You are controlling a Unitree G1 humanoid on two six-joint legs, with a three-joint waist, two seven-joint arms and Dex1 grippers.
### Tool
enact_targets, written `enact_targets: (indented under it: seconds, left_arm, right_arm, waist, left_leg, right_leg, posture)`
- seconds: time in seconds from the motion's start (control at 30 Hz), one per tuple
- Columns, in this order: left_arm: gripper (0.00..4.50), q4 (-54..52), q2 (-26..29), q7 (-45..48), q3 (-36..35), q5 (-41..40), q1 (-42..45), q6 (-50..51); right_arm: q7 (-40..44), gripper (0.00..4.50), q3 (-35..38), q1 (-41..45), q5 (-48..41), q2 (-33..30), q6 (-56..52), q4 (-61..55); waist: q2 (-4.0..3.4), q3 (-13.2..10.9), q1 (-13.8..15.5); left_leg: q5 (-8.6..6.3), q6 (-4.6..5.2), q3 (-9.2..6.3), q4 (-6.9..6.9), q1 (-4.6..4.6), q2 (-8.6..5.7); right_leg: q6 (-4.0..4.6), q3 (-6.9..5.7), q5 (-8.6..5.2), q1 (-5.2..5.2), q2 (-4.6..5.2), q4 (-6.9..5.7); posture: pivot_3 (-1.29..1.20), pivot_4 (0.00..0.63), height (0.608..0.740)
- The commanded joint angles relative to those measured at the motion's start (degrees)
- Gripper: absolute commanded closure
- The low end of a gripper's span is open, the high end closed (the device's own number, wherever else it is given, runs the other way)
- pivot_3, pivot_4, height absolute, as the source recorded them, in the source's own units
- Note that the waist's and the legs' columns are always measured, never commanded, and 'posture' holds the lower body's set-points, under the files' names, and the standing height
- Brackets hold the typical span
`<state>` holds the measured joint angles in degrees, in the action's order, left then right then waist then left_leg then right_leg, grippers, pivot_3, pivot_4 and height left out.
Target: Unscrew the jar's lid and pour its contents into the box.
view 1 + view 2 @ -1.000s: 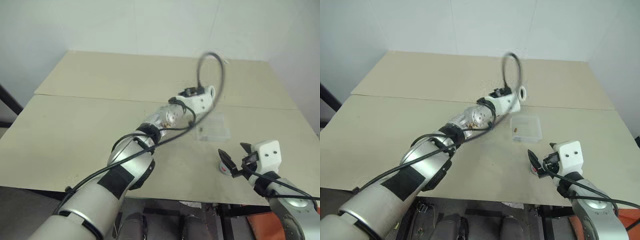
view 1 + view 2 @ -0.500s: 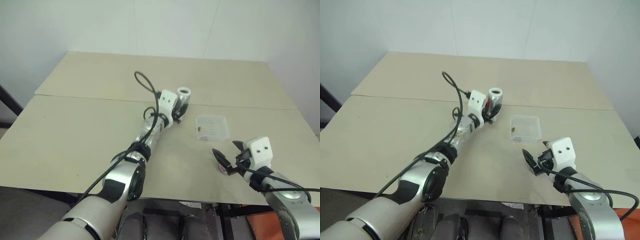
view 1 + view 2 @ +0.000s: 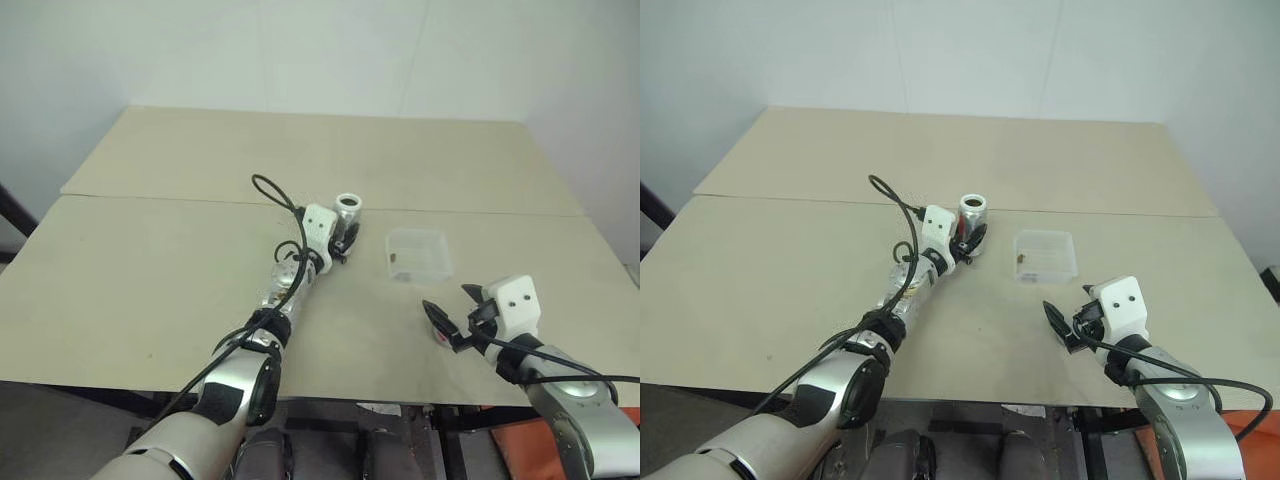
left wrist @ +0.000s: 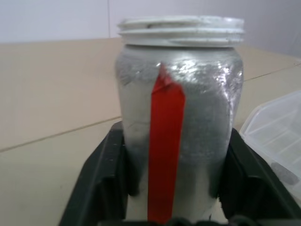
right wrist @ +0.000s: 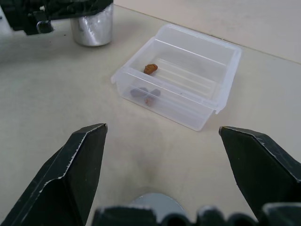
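The silvery jar with its red stripe stands upright and uncapped on the table, just left of the box. My left gripper is level and wraps the jar's lower half; a grip cannot be made out. The clear box holds the contents: a brownish bit and darker bits. My right gripper hovers open near the table's front edge, on the near side of the box. The grey lid lies flat on the table under it, untouched.
The beige table has a seam running across it behind the jar. A black cable loops up from my left wrist. The front edge lies just behind my right gripper.
My left arm has come down and to the left from above the box. It rolled the jar from tipped to upright and brought it onto the table. The right arm has kept still.
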<state>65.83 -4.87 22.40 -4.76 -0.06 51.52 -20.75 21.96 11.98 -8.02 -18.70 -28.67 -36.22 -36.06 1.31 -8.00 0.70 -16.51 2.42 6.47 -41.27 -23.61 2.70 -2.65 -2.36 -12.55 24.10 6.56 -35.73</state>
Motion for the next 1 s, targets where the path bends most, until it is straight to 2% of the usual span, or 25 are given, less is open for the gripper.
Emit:
enact_targets:
  seconds: [0.03, 0.1, 0.33, 0.63, 0.77, 0.83, 0.9, 1.0]
  left_arm:
    - [0.67, -3.1, -0.9, -0.2, 0.5, -0.8, -1.2, -0.4]
    - [0.03, -4.2, -0.9, -0.2, 0.8, -0.9, -1.9, -0.3]
    - [0.03, -15.8, 1.1, 1.0, 3.1, -0.3, -8.9, 0.4]
    - [0.03, -47.8, 8.5, 6.1, 7.5, -1.9, -26.4, 10.9]
    - [0.03, -62.3, 14.3, 8.0, 6.5, -4.1, -32.7, 18.8]
    - [0.03, -68.0, 18.6, 13.1, 6.2, -7.8, -35.3, 20.6]
    - [0.03, -72.4, 25.5, 22.1, 5.7, -12.5, -38.5, 19.8]
    - [0.03, -74.2, 33.6, 29.6, 3.3, -15.4, -42.0, 16.4]
  right_arm:
    - [0.0, 0.00, 0.5, 0.1, 0.7, -0.1, 2.2, -0.8]
    - [0.1, 0.00, 0.3, 0.2, 0.8, 0.0, 2.3, -0.6]
    - [0.3, 0.00, -0.4, 0.6, 1.3, 0.0, 2.9, 0.1]
    - [1.7, 0.00, -1.0, 1.8, 2.0, -0.9, 3.2, 1.5]
    - [3.4, 0.00, -0.4, 2.1, 1.5, -2.2, 3.3, 1.7]
    - [6.3, 0.00, 1.2, 1.8, -0.5, -3.6, 3.9, 1.4]
    - [11.7, 0.00, 4.0, 0.3, -3.5, -5.9, 6.0, 1.0]
    - [19.5, 0.00, 8.7, -1.3, -8.5, -10.1, 7.2, 1.6]
  waist:
    - [0.00, 0.0, 0.0]
    - [0.00, 0.0, 0.1]
    - [-0.01, 0.0, 0.0]
    - [-0.06, 0.0, -0.1]
    - [-0.07, 0.0, 0.0]
    - [-0.09, 0.1, 0.0]
    - [-0.11, 0.1, 0.0]
    - [-0.13, 0.1, -0.1]
  left_leg:
    - [-0.01, 0.01, 0.00, 0.00, 0.00, 0.00]
    - [-0.01, 0.02, -0.01, -0.02, -0.03, 0.00]
    - [-0.04, 0.07, -0.03, 0.03, 0.00, 0.01]
    - [-0.04, 0.06, -0.15, 0.07, 0.11, 0.05]
    - [0.01, -0.03, -0.15, 0.09, 0.19, 0.06]
    - [0.00, 0.00, -0.15, 0.09, 0.24, 0.08]
    - [-0.04, 0.06, -0.14, 0.14, 0.29, 0.09]
    - [-0.04, 0.06, -0.08, 0.27, 0.36, 0.10]
  right_leg:
    - [0.00, 0.00, 0.00, 0.01, 0.00, 0.00]
    - [0.00, 0.00, 0.00, 0.01, 0.00, 0.01]
    - [0.00, 0.02, 0.00, 0.02, 0.00, 0.00]
    - [0.01, 0.12, 0.00, 0.02, 0.00, -0.01]
    - [0.01, 0.18, 0.00, -0.01, 0.00, -0.02]
    - [0.02, 0.18, -0.01, -0.04, 0.00, -0.01]
    - [0.04, 0.20, -0.02, -0.03, 0.00, 0.00]
    - [0.08, 0.25, -0.05, -0.02, 0.00, 0.00]
  posture:
    - [0.00, 0.150, 0.740]
    - [0.00, 0.150, 0.740]
    - [0.00, 0.150, 0.740]
    - [0.00, 0.150, 0.740]
    - [0.00, 0.150, 0.740]
    - [0.00, 0.150, 0.740]
    - [0.00, 0.150, 0.740]
    - [0.00, 0.150, 0.740]
